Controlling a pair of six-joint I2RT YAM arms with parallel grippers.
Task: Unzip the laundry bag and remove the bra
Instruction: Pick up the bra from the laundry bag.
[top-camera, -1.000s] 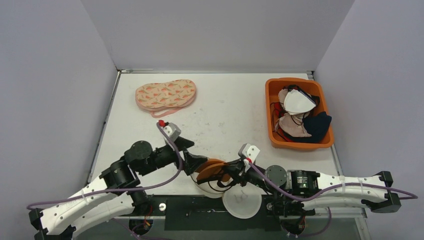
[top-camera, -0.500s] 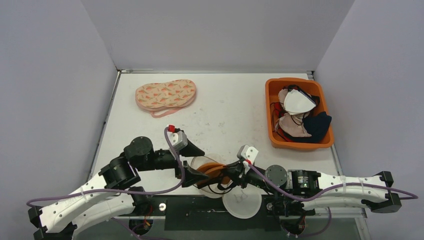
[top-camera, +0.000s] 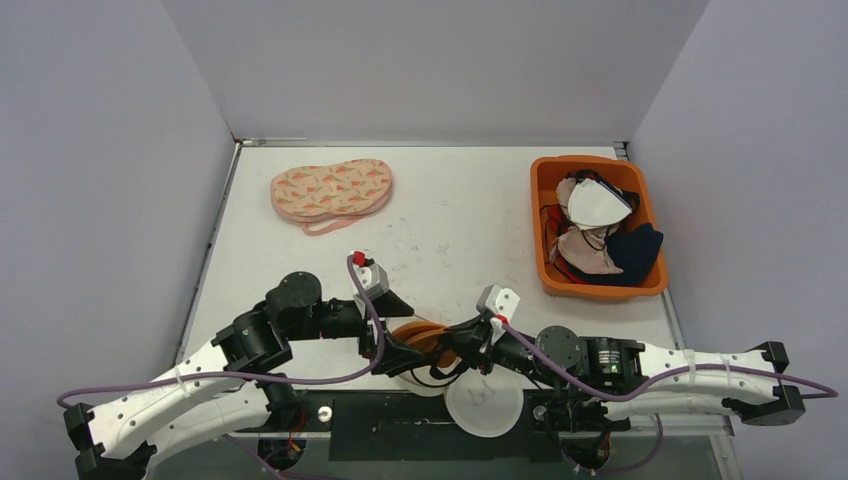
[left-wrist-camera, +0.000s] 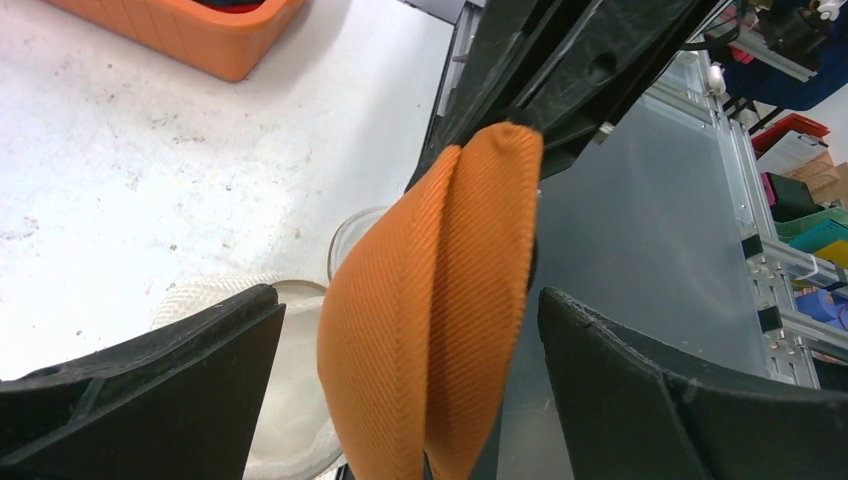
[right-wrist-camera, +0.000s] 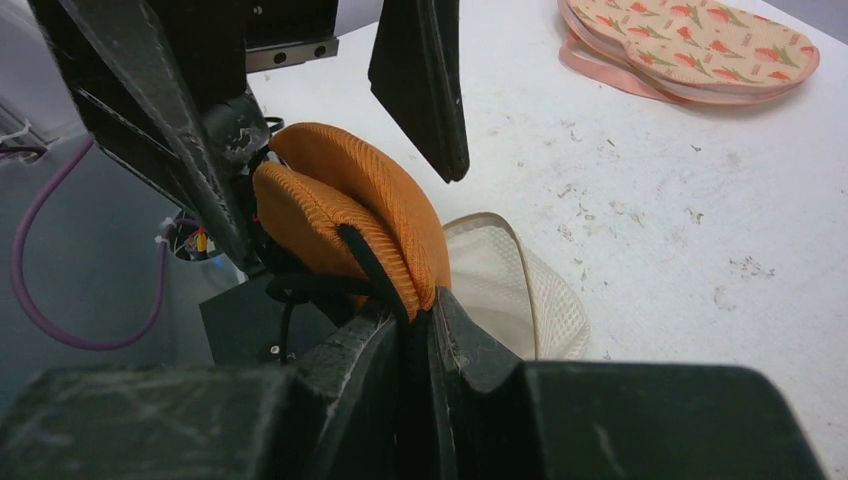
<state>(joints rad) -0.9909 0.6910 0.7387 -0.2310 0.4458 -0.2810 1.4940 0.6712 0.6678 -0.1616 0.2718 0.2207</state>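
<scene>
White mesh of the laundry bag (top-camera: 484, 402) lay at the near edge of the table (top-camera: 450, 215), about 6 o'clock, on a scuffed white top boxed in by pale lilac walls (top-camera: 110, 150). Farther out, an orange bin (top-camera: 546, 275) of crumpled garments sat at 2 o'clock. A flower-print pair of cups (top-camera: 332, 190) rested at 11 o'clock, well apart from the arms.

Over the previous second the left arm had swung its wrist toward the centre. That carried the left gripper (top-camera: 400, 350) from the far-left side of the orange bra (top-camera: 428, 337) to a position straddling it. The bra itself had barely shifted, held well above the mesh.

Both arms lay low and folded inward from their bases, meeting at 6 o'clock. The right gripper (right-wrist-camera: 415, 312) was pinched tight on the lower edge of the folded bra, its ribbed cups standing upright together. The left gripper's fingers (left-wrist-camera: 150, 390) stood spread wide on either side of the cups, with clear gaps in the wrist view.
</scene>
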